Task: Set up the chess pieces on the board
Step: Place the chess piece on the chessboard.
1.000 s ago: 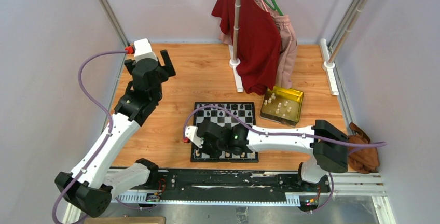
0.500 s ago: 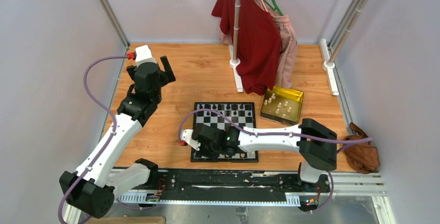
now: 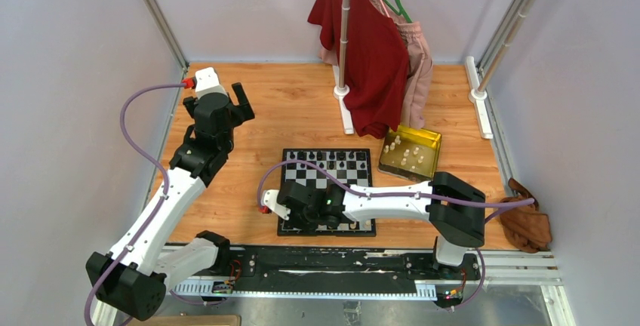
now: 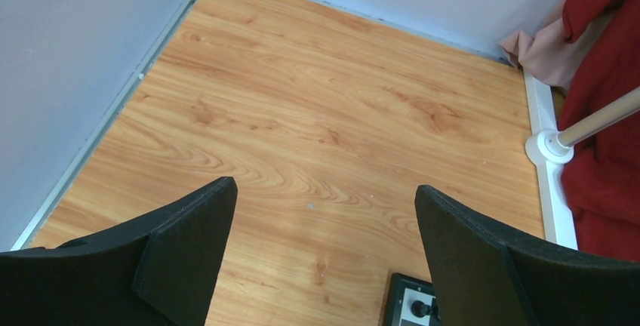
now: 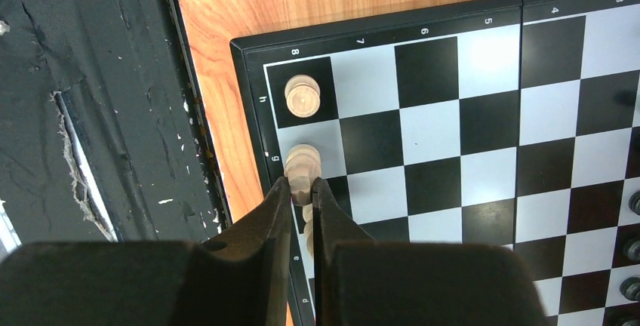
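Note:
The board [image 3: 355, 179] lies in the middle of the table, with black chess pieces [image 3: 328, 158] along its far row. My right gripper [image 3: 296, 204] hangs over the board's near left corner. In the right wrist view the right gripper [image 5: 302, 186] is shut on a pale cream chess piece [image 5: 303, 166] over the second edge square. Another cream piece [image 5: 303, 98] stands on the corner square. More cream shapes show between the fingers behind the held piece. My left gripper [image 3: 241, 103] is open and empty over bare wood at the back left, as the left wrist view [image 4: 324, 190] shows.
A yellow tin [image 3: 432, 139] holding several cream pieces sits right of the board. A clothes stand with a red garment [image 3: 370, 62] rises behind the board. A brown object [image 3: 528, 224] lies at the right edge. The black base rail [image 5: 90, 115] borders the board's corner.
The right arm has lowered its cream piece toward the board's near left corner. The left arm has shifted slightly nearer, its gripper still open.

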`<move>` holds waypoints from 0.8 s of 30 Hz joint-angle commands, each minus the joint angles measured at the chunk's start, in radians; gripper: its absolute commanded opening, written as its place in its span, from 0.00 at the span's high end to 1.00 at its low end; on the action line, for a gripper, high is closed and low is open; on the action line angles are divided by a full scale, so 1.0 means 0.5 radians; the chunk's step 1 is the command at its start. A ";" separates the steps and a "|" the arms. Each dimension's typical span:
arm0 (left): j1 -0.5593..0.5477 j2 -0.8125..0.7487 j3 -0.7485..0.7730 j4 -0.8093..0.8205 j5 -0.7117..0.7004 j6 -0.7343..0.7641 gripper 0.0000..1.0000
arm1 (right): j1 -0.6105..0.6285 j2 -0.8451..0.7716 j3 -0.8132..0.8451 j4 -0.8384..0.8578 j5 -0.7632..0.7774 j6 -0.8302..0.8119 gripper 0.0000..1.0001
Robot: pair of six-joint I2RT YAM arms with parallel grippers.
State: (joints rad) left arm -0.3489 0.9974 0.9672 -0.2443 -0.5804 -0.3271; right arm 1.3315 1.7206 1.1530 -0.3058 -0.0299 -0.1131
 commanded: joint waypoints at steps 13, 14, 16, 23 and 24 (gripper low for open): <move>0.021 -0.025 -0.032 0.080 0.029 -0.023 0.06 | 0.033 0.051 0.027 0.030 0.033 -0.050 0.80; 0.021 -0.024 -0.032 0.082 0.030 -0.024 0.06 | 0.034 0.048 0.026 0.031 0.032 -0.050 0.79; 0.021 -0.022 -0.032 0.082 0.035 -0.024 0.06 | 0.033 0.050 0.027 0.033 0.031 -0.053 0.77; 0.023 -0.019 -0.032 0.084 0.039 -0.024 0.06 | 0.032 0.019 0.036 0.029 0.036 -0.068 0.61; 0.023 -0.017 -0.032 0.083 0.039 -0.025 0.06 | 0.033 0.012 0.040 0.024 0.036 -0.071 0.60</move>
State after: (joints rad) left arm -0.3481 0.9974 0.9543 -0.2333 -0.5671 -0.3305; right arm 1.3315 1.7348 1.1530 -0.2920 -0.0254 -0.1310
